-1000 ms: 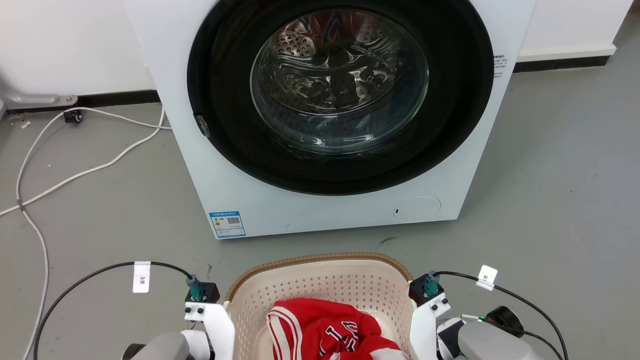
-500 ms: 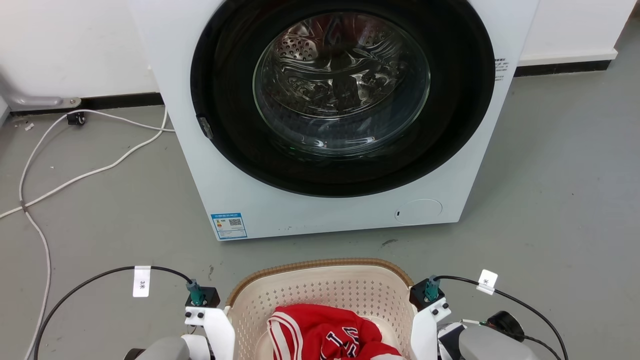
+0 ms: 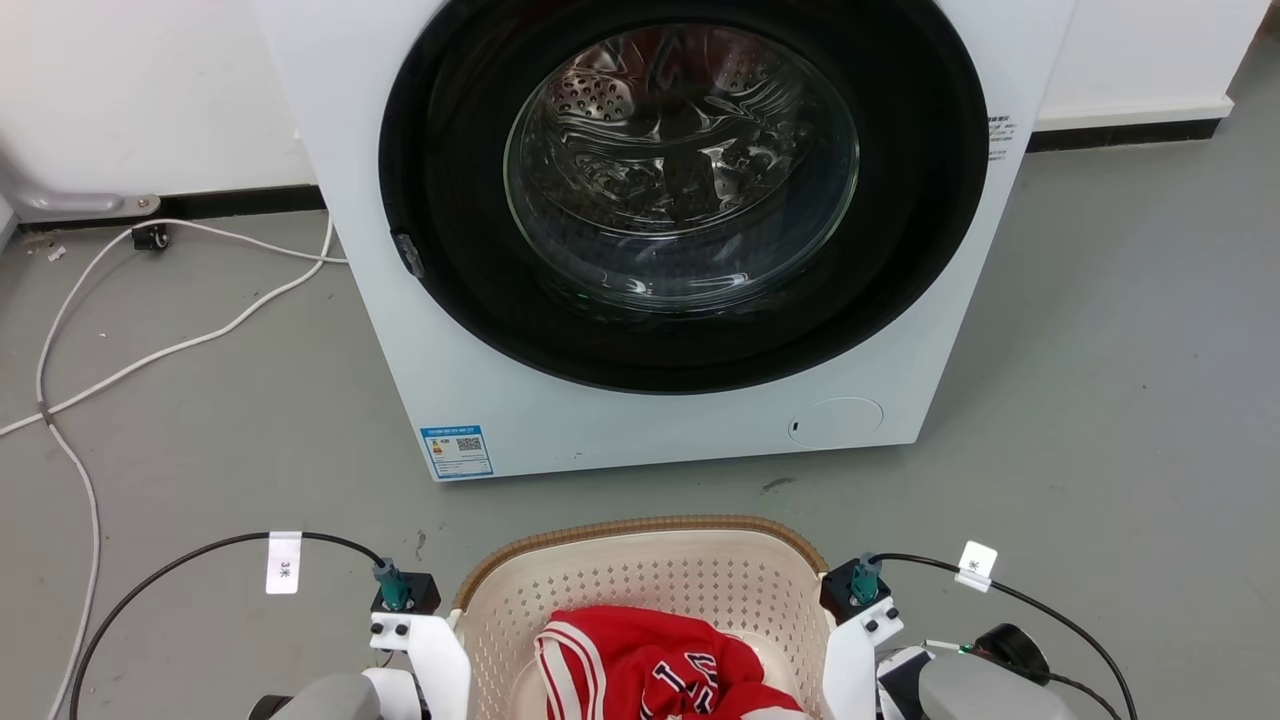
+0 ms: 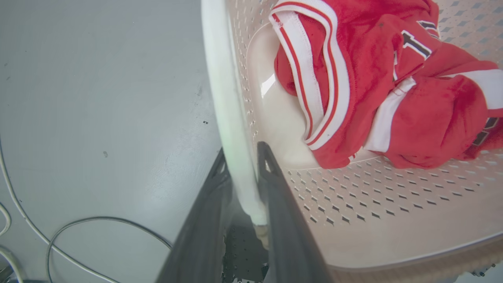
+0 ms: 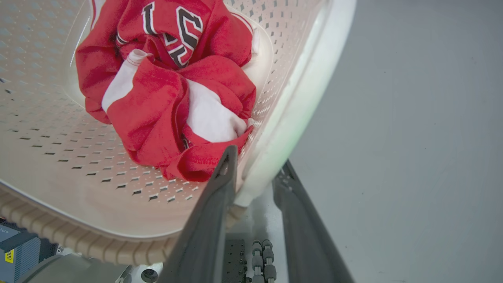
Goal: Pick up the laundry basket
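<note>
Biggest first: a white washing machine. Stands at the back on the grey floor, with a round glass door and a shiny drum behind it. Sits a tiny bit lower in the head view than a second ago, along with everything else. So just the camera tipping, not things sliding. Looks the same as half a second ago.

Next, the laundry basket. Waits right in front of the robot, near the washer but not touching it, between the two arms. Holds a crumpled red shirt with white stripes. Hard to say whether resting on the floor or already a hair above it. No clear rise next to the pictures before.

Then the left gripper. Fingers closed on the basket's white side edge, one inside, one outside, pinching tight.

Same job for the right gripper. One of its fingers inside against the holey wall, the other outside by the white edge. Seems clamped too, though with a little gap lower down.

Smallest: a white cable on the floor at the left, well apart from the basket.

Means both grips look set and calm. Seems like the short wait just before the lift. Needs both arms going up together and level, or else tips and spills the shirt.
</note>
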Motion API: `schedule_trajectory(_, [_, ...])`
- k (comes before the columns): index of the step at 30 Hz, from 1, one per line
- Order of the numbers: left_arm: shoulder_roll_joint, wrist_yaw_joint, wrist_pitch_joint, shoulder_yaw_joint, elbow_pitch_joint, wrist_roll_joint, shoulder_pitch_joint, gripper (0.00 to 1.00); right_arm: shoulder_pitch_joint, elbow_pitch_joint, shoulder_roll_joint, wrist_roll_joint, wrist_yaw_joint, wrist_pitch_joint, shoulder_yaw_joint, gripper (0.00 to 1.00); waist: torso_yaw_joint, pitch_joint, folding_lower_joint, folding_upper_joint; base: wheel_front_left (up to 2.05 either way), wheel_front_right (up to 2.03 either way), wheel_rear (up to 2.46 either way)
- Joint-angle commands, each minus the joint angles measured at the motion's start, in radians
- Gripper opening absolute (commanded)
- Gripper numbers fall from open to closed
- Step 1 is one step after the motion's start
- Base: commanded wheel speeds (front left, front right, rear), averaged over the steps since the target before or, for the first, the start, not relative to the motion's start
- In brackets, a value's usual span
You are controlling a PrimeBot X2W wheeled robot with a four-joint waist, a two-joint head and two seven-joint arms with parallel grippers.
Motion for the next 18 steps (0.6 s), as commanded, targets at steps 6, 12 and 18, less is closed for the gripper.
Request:
schedule_trajectory(6, [-0.009, -0.009, -0.012, -0.023, 0.002, -0.013, -0.019, 0.0, -0.01, -0.001, 0.002, 0.003, 0.003, -0.01, 0.01, 0.0, 0.001, 0.002, 0.0, -0.0001, 0.0, 0.0, 0.0])
schedule_trajectory(12, [-0.009, -0.009, -0.018, -0.04, 0.006, -0.028, -0.025, 0.0, -0.012, 0.001, 0.003, 0.007, 0.003, -0.012, 0.013, 0.0, 0.002, 0.003, 0.0, -0.0001, 0.0, 0.0, 0.0])
schedule_trajectory(18, [-0.008, -0.009, -0.024, -0.055, 0.009, -0.045, -0.028, 0.0, -0.012, 0.001, 0.003, 0.01, 0.003, -0.013, 0.015, 0.0, 0.003, 0.003, 0.0, -0.0001, 0.0, 0.0, 0.0])
